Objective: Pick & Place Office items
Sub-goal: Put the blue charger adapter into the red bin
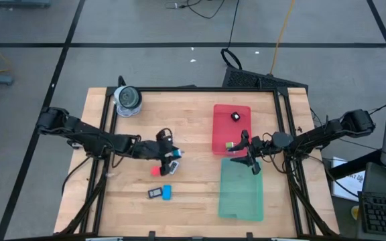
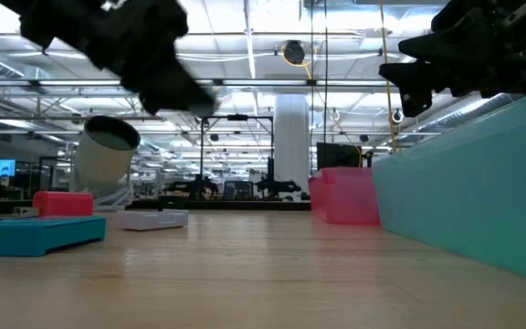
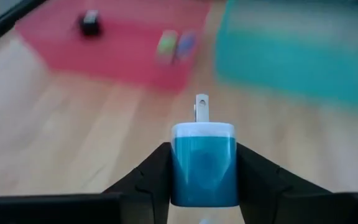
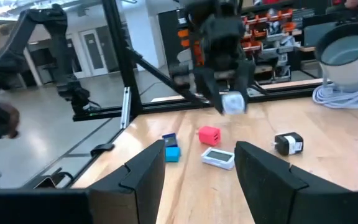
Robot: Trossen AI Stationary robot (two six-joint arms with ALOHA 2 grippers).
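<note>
Blue and white, the plug adapter (image 3: 202, 163) sits clamped between the two dark fingers (image 3: 146, 180) of the left claw (image 1: 173, 158), its metal prong pointing away from the wrist toward the red tray (image 1: 231, 128). That claw hangs above the tabletop (image 1: 193, 201) left of centre, lifted clear of the wood (the low view shows open air beneath it). Just beneath and beside it a red cube (image 1: 155, 171) rests on the wood; nearer the front edge lie a blue bar (image 1: 167, 193) and a dark device with a grey screen, touching or almost so. A dark block (image 4: 288, 143) lies apart from them, seen only from the right wrist. The right claw (image 1: 250, 161) hovers with its fingers partly open and holding nothing, over the seam between the red tray and the green tray (image 1: 241, 191). Inside the red tray sit a small black piece (image 1: 235, 116) and a green clip (image 1: 229, 144). A round grey roll (image 1: 127, 100) stands at the far left corner
</note>
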